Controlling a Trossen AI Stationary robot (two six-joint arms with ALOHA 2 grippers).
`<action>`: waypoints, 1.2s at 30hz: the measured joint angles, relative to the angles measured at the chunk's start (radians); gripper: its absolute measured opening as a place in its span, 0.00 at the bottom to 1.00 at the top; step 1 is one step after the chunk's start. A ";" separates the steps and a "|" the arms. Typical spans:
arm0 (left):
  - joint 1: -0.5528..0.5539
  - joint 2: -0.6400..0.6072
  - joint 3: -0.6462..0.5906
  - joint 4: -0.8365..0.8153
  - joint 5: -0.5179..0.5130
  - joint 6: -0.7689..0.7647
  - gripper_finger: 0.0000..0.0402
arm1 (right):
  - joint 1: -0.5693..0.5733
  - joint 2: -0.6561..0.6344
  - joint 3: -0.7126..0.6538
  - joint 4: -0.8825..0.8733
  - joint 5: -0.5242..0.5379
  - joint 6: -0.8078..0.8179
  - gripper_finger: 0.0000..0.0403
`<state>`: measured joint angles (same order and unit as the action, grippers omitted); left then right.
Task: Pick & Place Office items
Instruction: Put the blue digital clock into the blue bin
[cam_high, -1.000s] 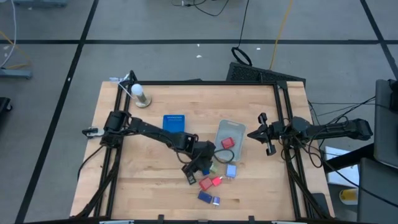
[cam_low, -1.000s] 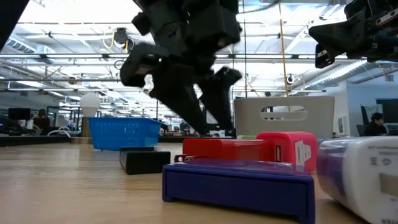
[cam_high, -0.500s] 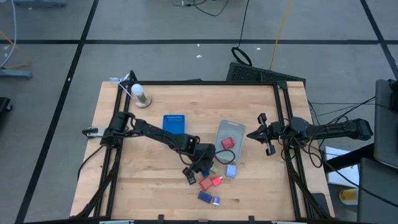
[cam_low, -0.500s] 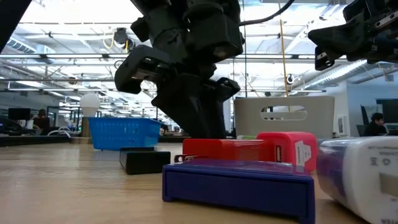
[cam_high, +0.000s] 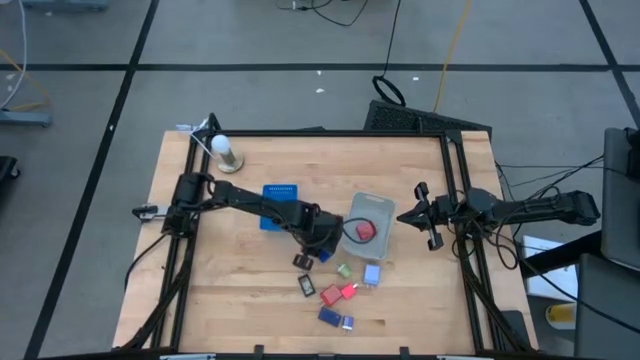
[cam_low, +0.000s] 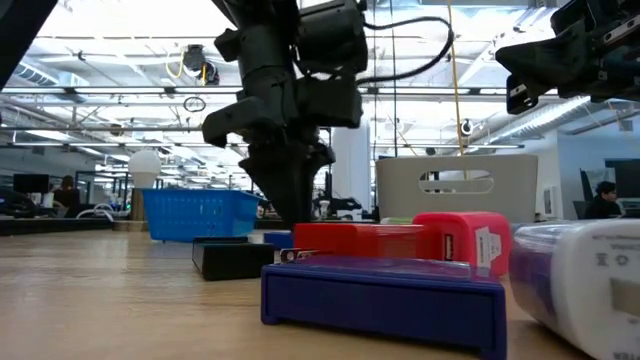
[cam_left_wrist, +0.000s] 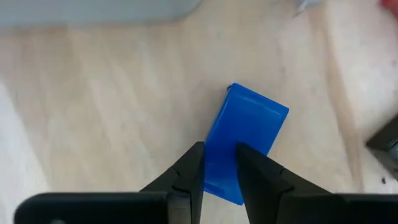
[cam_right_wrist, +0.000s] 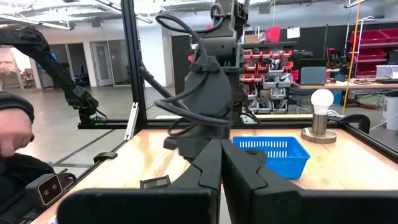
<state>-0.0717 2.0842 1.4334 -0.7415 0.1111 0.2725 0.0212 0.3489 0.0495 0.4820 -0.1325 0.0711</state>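
- Left gripper (cam_left_wrist: 219, 163), beside the clear bin (cam_high: 368, 226), pinches a blue piece (cam_left_wrist: 247, 140); the piece's near end shows between the fingers.
- Right gripper (cam_high: 428, 217), beyond the bin's far side, is clenched empty.
- Remaining pieces (cam_high: 335, 293) lie near the bin.

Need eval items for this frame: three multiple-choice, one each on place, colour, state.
1. One red piece lies: A in the clear bin; B in the blue tray; C off the table.
2. The piece in the left gripper is: A red; B blue; C green.
3. The right gripper is: A open; B shut, empty; C shut on a piece.
Key: A, the high view shows it inside the bin's walls; B, the left wrist view shows a blue piece between the fingers; B, its fingers meet with nothing between.
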 joint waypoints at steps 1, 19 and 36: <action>0.006 0.000 0.000 -0.015 -0.002 -0.019 0.22 | 0.000 0.000 0.000 0.000 0.000 0.000 0.00; 0.067 -0.089 -0.013 -0.020 -0.007 -0.221 0.22 | 0.000 0.000 0.000 0.007 0.000 0.015 0.00; -0.017 -0.113 -0.008 0.056 -0.137 0.032 0.59 | 0.000 0.000 0.000 -0.023 -0.003 0.015 0.00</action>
<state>-0.0882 1.9711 1.4258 -0.6852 -0.0261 0.3043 0.0215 0.3492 0.0494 0.4595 -0.1360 0.0860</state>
